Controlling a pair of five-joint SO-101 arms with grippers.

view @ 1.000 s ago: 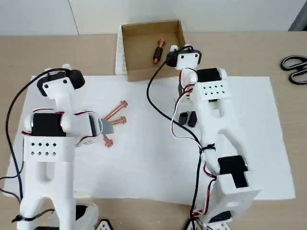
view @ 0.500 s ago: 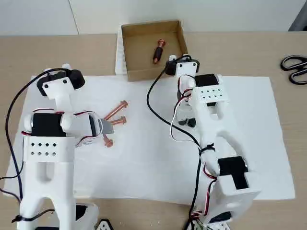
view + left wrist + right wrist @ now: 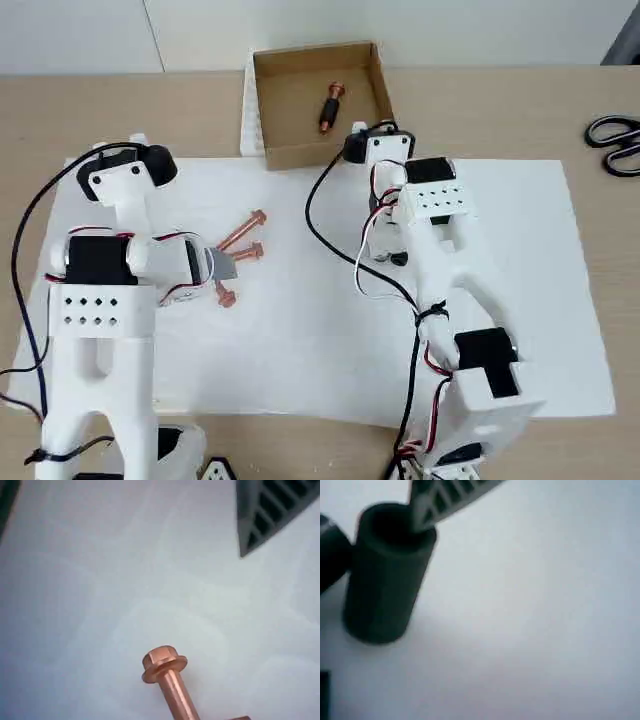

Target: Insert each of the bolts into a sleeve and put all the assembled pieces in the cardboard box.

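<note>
Three copper bolts [image 3: 243, 232] lie loose on the white sheet [image 3: 300, 330] just ahead of my left gripper [image 3: 224, 267], which stands open with nothing in it. One bolt [image 3: 166, 680] lies head-up in the left wrist view, below the grey finger [image 3: 270, 515]. My right gripper [image 3: 386, 238] hangs low over the black sleeves [image 3: 398, 258], mostly hidden under the arm. Up close, a fingertip [image 3: 427, 510] sits at the mouth of one upright sleeve [image 3: 387, 575]; a second sleeve [image 3: 331, 560] stands beside it. The cardboard box [image 3: 262, 110] holds one assembled piece [image 3: 331, 106].
Scissors [image 3: 615, 142] lie on the bare table at the far right. A black cable [image 3: 322, 215] loops across the sheet between the arms. The sheet's middle and near part is bare.
My right arm has drawn back from the box edge and come down over the sleeves. The left arm and the bolts have stayed put.
</note>
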